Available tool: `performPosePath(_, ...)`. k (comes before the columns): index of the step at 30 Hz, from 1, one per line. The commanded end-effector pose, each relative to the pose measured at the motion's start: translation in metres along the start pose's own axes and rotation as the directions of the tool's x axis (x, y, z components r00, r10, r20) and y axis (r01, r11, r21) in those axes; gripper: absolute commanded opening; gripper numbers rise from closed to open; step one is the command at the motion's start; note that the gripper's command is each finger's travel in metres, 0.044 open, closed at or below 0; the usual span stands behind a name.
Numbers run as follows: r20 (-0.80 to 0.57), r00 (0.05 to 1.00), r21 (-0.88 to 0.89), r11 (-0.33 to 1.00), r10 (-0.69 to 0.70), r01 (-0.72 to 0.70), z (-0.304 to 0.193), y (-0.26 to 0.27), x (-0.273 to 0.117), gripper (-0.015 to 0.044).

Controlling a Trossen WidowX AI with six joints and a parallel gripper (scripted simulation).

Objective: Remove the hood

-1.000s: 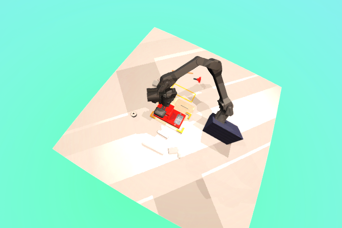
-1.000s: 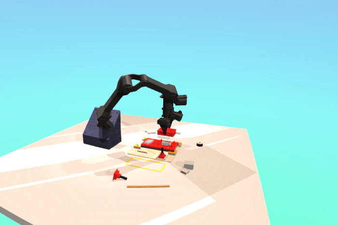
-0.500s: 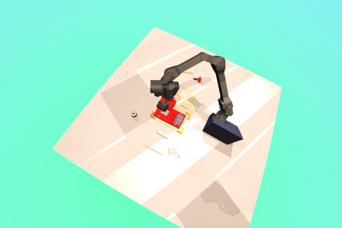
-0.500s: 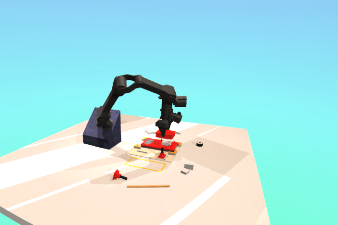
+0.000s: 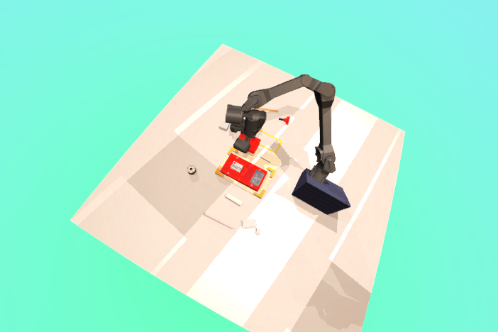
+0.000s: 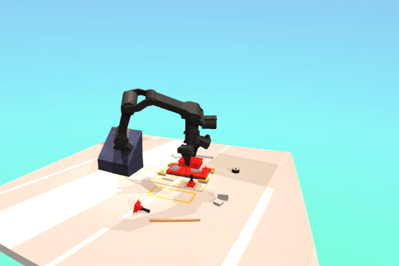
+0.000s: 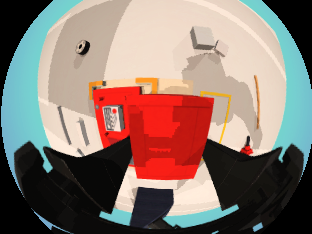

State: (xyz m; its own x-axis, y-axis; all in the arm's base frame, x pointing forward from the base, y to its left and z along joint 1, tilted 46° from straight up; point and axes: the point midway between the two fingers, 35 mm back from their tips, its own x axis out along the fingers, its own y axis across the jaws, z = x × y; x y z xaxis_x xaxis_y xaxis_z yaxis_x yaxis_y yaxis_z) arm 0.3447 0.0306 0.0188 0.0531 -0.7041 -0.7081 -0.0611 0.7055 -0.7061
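My gripper (image 5: 247, 142) (image 6: 189, 161) (image 7: 167, 140) is shut on the red hood (image 5: 254, 145) (image 6: 192, 162) (image 7: 170, 130), one finger on each side. The hood is held in the air, clear of the toy car's body, near its side towards the marked area. The red car body (image 5: 243, 174) (image 6: 179, 171) (image 7: 111, 96) lies on a pale board (image 5: 272, 159) (image 6: 155, 179) between orange corner brackets; the hood hides part of it in the wrist view. The marked area, a yellow outline (image 5: 271, 135) (image 6: 192, 198) (image 7: 226, 119), lies on the table beside the board.
A red piece with a black stem (image 6: 191, 183) stands on the board; a similar one (image 5: 286, 120) (image 6: 137, 207) lies beyond the outline. An orange stick (image 5: 268, 110) (image 6: 174, 220), grey blocks (image 6: 222, 197) (image 7: 202, 37), a black ring (image 5: 191, 169) (image 6: 235, 170) and pale bars (image 5: 233, 198) lie around.
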Motion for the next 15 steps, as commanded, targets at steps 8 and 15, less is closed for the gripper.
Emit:
performPosePath(8,0.007,1.000,0.000,1.000,-0.004,0.004,-0.011,-0.048,-0.004,0.0000)
performPosePath(15,0.006,1.000,-0.001,1.000,-0.009,0.009,-0.020,-0.074,-0.004,0.0000)
